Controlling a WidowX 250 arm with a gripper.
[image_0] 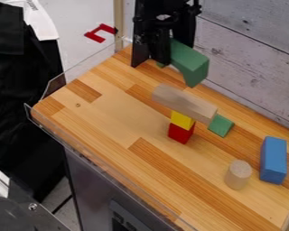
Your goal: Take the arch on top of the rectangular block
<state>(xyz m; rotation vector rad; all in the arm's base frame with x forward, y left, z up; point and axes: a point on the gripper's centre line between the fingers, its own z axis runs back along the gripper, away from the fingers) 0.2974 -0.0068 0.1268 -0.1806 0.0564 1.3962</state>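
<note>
Got the green arch (189, 62) in the fingers (160, 56), closed on it, not empty. Can't tell exactly how far apart they stand, with part of the grip hidden behind the black parts. Hangs in the air over the counter (99, 101), near the back edge, tilted, with the larger visible part sticking out to the right of the fingers in the view and a small bit of green peeking out right under them. Looks clear of the stack, not resting on it.

Below the fingers and to their right, see a plain wooden rectangular block (184, 103), laid lengthwise across the top of a yellow block (182, 120). Under that, a red block (181, 133), down on the counter. Near the wooden one's far end from the fingers, a small green block (220, 125); can't tell if touching.

Farther off from the fingers, down and right in the view: an upright wooden cylinder (237, 174), then a blue rectangular block (273, 160) just beside it, apart from it, farther right still. Left of the fingers, past the counter, spot a red angular piece (100, 33). Behind and right of the fingers, a whitish plank wall (255, 49). Around the counter's left and front sides, a clear raised rim (53, 85).
</note>
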